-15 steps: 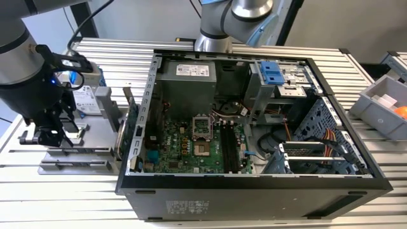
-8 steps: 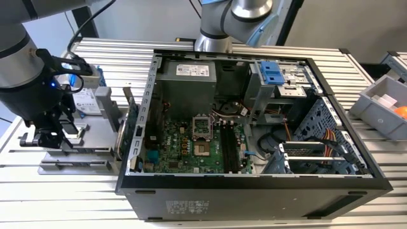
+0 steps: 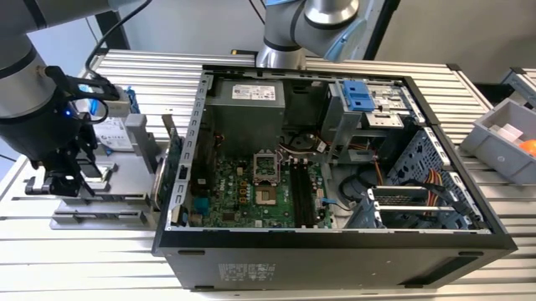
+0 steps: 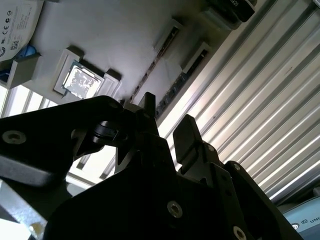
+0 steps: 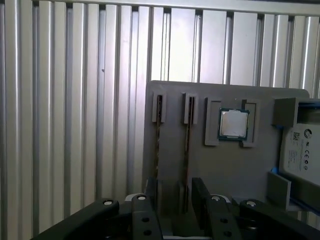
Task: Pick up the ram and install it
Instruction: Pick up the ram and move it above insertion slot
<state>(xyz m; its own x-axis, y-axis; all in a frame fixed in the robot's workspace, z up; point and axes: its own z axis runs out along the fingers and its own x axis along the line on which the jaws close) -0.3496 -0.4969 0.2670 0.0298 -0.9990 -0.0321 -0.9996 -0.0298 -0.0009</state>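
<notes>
Two ram sticks stand on edge, side by side, in slots of one grey tray (image 5: 225, 170): the first ram stick (image 5: 157, 135) and the second ram stick (image 5: 187, 140). One silver chip (image 5: 233, 124) and one hard drive (image 5: 300, 155) sit on the tray too. The one gripper (image 5: 175, 202) hangs over the near ends of the sticks. Its fingers are apart and hold nothing. The exterior view also shows one open computer case (image 3: 335, 254), just beside the tray, on the exterior view's right.

Counter (image 3: 150, 69): ribbed bare metal slats, satin sheen. Hand (image 5: 175, 192): black, matt, smooth. Holder tray (image 5: 225, 170): grey, plastic-looking, matt. Processor (image 5: 233, 123) lid: bright brushed metal. Computer case (image 3: 335, 257): black matt sheet metal. Bin (image 3: 494, 141): grey smooth plastic.
</notes>
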